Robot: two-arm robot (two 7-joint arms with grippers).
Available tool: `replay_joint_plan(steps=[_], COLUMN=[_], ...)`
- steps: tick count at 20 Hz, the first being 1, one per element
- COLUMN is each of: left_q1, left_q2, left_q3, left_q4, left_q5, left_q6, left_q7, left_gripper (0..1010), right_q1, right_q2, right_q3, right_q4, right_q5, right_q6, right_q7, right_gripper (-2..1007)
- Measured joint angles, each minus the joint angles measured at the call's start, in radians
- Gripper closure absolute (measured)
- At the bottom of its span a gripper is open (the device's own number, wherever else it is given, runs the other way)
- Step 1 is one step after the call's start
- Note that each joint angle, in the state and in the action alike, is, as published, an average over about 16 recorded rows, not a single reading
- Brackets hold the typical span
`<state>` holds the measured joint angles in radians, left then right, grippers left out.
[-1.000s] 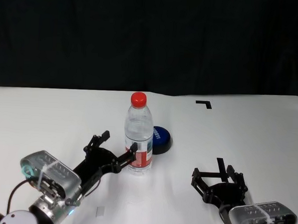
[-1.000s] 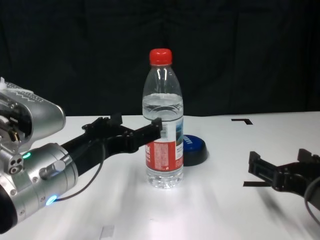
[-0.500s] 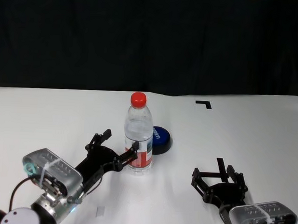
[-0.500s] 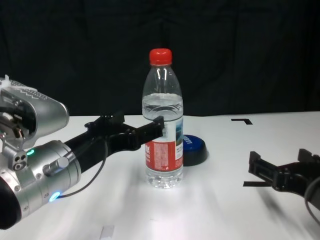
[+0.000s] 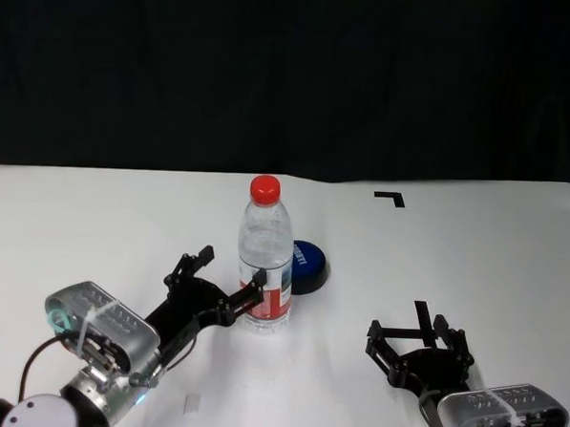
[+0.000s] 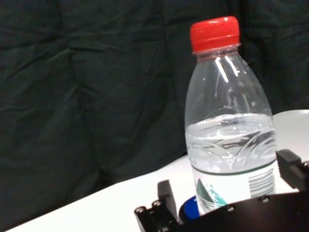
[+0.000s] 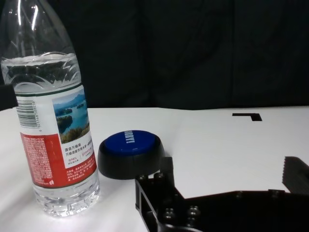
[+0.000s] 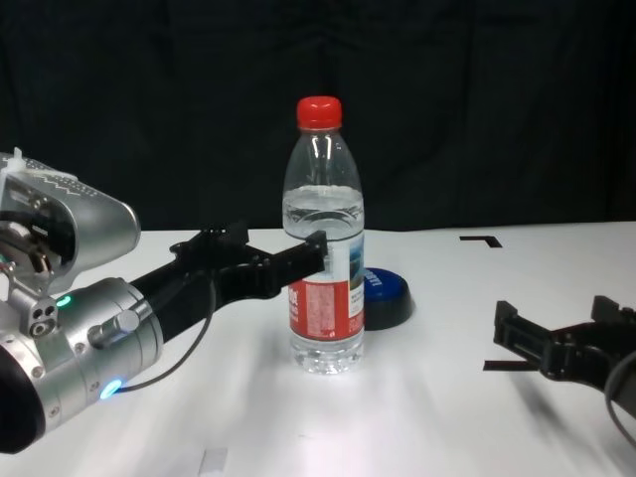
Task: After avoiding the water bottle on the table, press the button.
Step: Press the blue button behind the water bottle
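While left gripper (image 5: 228,279) edged forward | fingers open beside water bottle (image 5: 266,256) | right gripper (image 5: 418,337) open, unmoved

Clear glossy plastic water bottle (image 5: 266,256), smooth matt white table (image 5: 474,252), glossy blue button (image 5: 306,263)

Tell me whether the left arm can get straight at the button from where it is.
Probably not. The water bottle stands between the open left gripper and the button, so a straight push would likely knock it. It looks reachable only by going around.
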<state>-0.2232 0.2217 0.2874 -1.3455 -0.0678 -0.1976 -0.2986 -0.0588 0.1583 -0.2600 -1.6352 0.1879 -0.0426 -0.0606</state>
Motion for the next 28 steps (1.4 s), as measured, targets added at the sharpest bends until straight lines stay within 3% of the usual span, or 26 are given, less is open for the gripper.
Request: replay_joint_plan(steps=[15, 28], left_q1=[0.006, 0.067], left_q2=[0.002, 0.016], left_q3=[-0.002, -0.031], left_q4=[-0.008, -0.080], left_q5=[0.000, 0.008], left_q6=[0.003, 0.012], left_q7=[0.005, 0.036], left_gripper=[1, 1], right_q1=[0.000, 0.000], right_q2=[0.000, 0.000], right_q3=[0.000, 0.000], right_q4=[0.000, 0.000], right_q5=[0.000, 0.000], right_q6=[0.000, 0.000], right_q7=[0.000, 0.000], right_gripper=[2, 2])
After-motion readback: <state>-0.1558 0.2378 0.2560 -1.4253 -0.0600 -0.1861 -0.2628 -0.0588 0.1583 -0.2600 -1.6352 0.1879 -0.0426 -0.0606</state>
